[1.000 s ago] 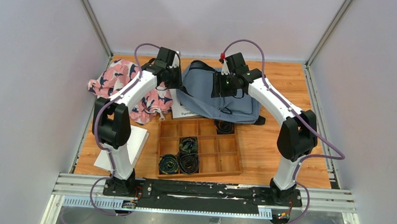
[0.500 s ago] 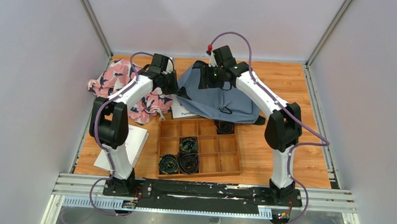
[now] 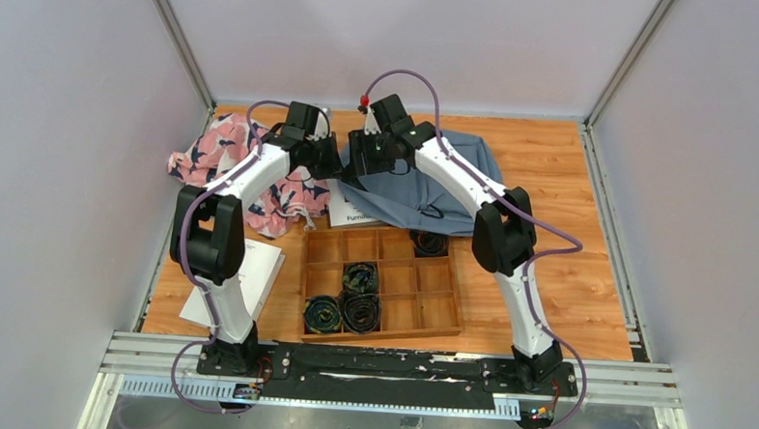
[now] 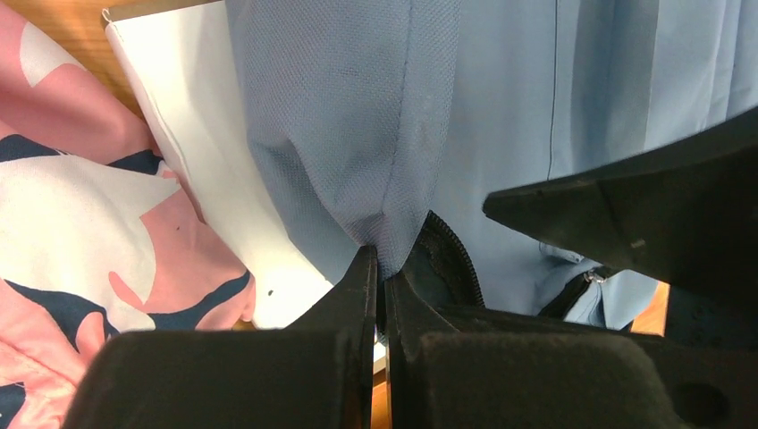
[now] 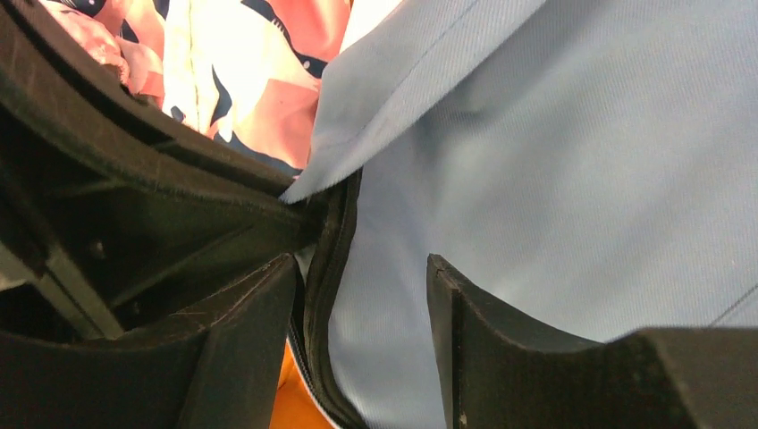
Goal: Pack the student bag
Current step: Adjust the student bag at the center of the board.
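Newly, left pincer tight on student bag

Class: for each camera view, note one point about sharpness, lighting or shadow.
Top external: evenly lit and sharp across the table, no glare. Left wrist: the student bag shows crisp weave, but the left tool pinching it is a dark mass with little detail. Right wrist: the right tool is blurred and in shadow, and the pink cloth looks washed out.
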Robot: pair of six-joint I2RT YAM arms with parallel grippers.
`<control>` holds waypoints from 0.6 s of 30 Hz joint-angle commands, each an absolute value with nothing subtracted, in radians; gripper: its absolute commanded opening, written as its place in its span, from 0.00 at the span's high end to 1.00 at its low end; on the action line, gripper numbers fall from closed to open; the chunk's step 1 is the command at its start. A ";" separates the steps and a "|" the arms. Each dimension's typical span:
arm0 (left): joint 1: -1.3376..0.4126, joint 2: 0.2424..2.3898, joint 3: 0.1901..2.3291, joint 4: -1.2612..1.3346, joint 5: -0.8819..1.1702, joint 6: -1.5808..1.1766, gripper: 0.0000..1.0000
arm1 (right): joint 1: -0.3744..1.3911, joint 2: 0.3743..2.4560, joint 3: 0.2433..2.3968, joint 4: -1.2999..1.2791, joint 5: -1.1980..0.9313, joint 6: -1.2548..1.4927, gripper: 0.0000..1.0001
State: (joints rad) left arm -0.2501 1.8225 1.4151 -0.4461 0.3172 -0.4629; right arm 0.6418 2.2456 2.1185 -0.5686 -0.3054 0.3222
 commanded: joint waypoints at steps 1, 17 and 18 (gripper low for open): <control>-0.244 1.812 1.416 -0.430 0.351 -0.469 1.00 | 0.655 2.306 2.193 -0.575 -0.325 0.340 0.40; -0.294 1.844 1.501 -0.424 0.407 -0.472 1.00 | 0.421 1.878 1.800 -0.460 -0.146 0.400 1.00; -0.319 1.862 1.540 -0.440 0.409 -0.469 1.00 | 0.392 1.820 1.760 -0.452 -0.135 0.407 1.00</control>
State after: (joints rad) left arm -0.2588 1.8252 1.4296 -0.4465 0.3779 -0.4686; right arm 0.5129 2.0560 1.8526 -0.4870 -0.2283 0.3843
